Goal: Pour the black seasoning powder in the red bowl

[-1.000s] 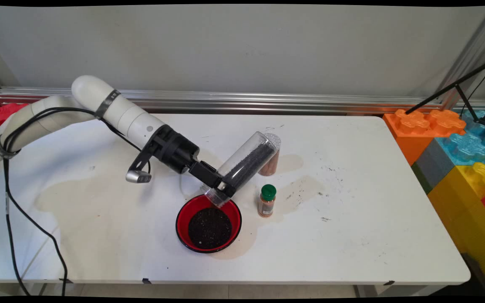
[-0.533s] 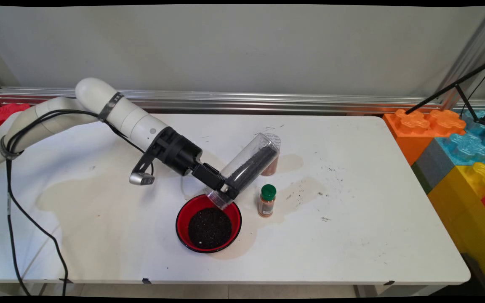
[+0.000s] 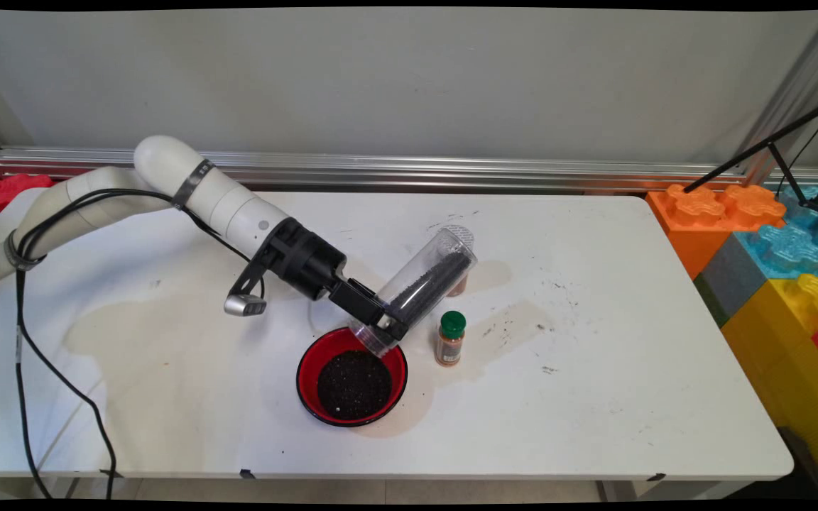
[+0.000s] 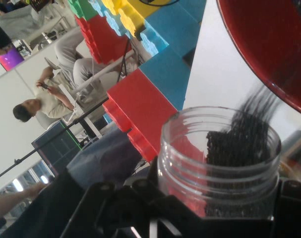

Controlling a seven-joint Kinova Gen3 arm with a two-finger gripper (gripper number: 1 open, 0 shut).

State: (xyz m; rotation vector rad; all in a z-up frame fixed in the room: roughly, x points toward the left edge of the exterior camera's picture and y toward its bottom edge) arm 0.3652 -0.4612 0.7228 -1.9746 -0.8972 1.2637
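The gripper (image 3: 383, 325) is clamping its fingers on a clear jar (image 3: 420, 286) near the jar's open mouth. The jar is tilting mouth-down over the far rim of the red bowl (image 3: 352, 366), near the middle of the tabletop (image 3: 593, 369). Black grains (image 4: 239, 141) are sliding out of the mouth toward the bowl, which is already holding a dark heap. A green-capped spice bottle (image 3: 450, 338) is standing just beside the bowl, toward the tabletop's right edge.

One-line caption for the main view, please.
Black two-finger gripper holds a clear plastic jar of dark granules tilted, mouth down, over a red bowl of dark granules on the white table.
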